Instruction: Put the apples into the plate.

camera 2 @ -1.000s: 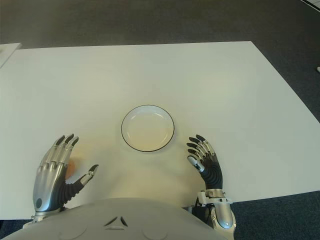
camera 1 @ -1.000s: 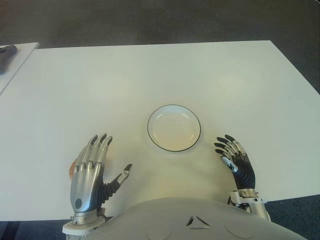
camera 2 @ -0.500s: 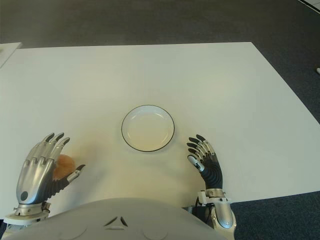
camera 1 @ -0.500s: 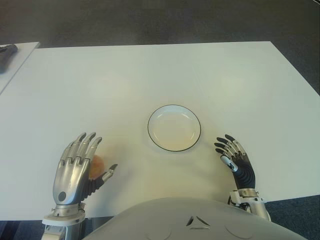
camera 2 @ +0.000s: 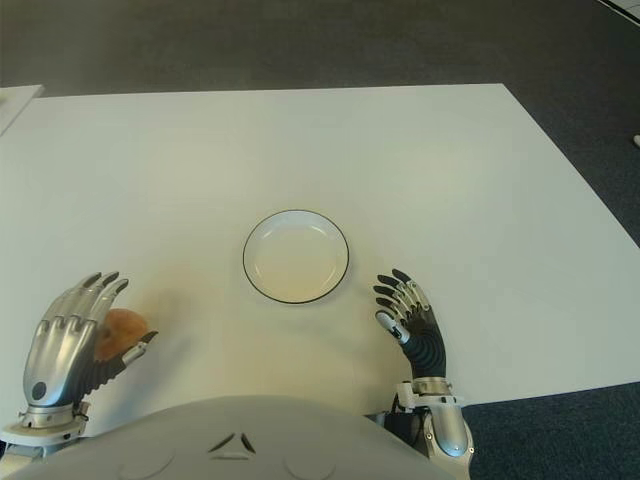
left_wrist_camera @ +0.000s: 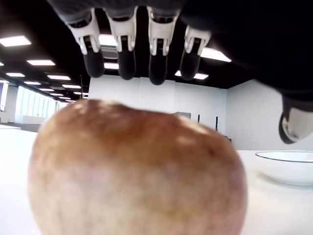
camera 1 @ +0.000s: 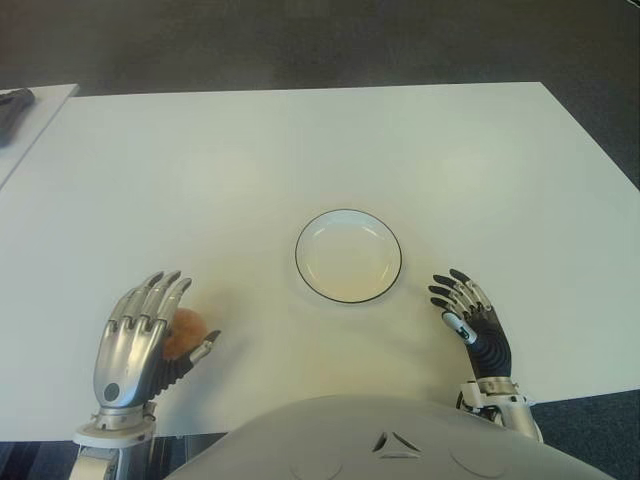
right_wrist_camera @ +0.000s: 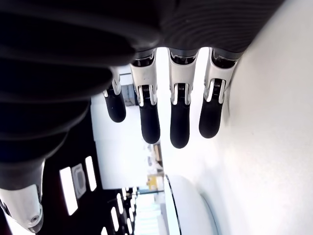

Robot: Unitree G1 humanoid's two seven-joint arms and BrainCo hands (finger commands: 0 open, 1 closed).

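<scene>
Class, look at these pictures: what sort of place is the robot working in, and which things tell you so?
Probably an open office or lab: a plain white table on dark carpet, and the left wrist view shows rows of ceiling light panels and white walls behind the apple.

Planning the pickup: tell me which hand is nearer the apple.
Left. The left hand hovers over the apple, fingers open; the right hand is to the right of the plate.

This looks like a big office. A plain white counter [camera 1: 300, 140] stands on dark grey carpet [camera 1: 300, 40], and the left wrist view shows long ceiling lights [left_wrist_camera: 41, 62], white walls and windows.
</scene>
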